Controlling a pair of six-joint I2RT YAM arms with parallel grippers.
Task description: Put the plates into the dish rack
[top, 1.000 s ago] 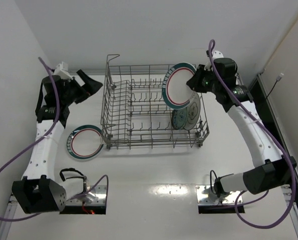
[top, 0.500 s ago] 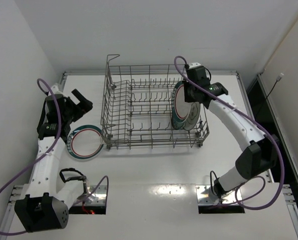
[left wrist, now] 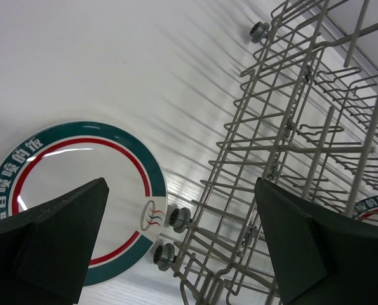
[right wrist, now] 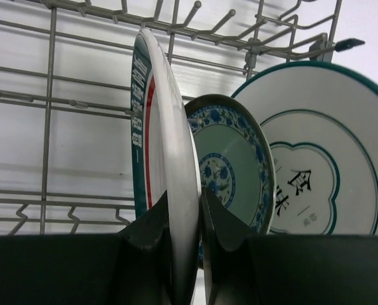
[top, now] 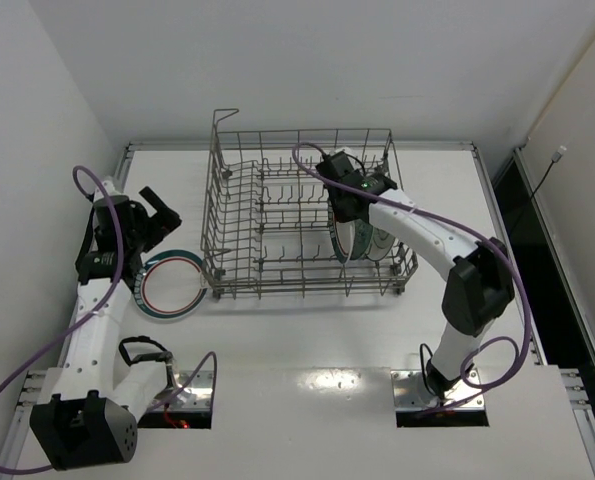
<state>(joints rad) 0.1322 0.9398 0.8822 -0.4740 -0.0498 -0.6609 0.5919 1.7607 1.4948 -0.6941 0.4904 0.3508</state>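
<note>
The right pincer [right wrist: 185, 204] is clamped on the rim of a red-and-green ringed plate [right wrist: 165, 121], which is held upright inside the right end of the dish rack [top: 267, 190]. It is held just beside the teal patterned plate [right wrist: 233, 168] and the white plate with a dark motif [right wrist: 316, 171], both stood on edge there. The left pincer [left wrist: 180, 184] is spread wide above the second ringed plate [left wrist: 68, 168], which is laid flat on the table [top: 307, 340] near its left edge, just beside the rack's near left corner.

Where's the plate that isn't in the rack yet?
Top view, left side: the ringed plate lies flat on the table, beside the dish rack at its near-left corner, close to the open left end effector.
</note>
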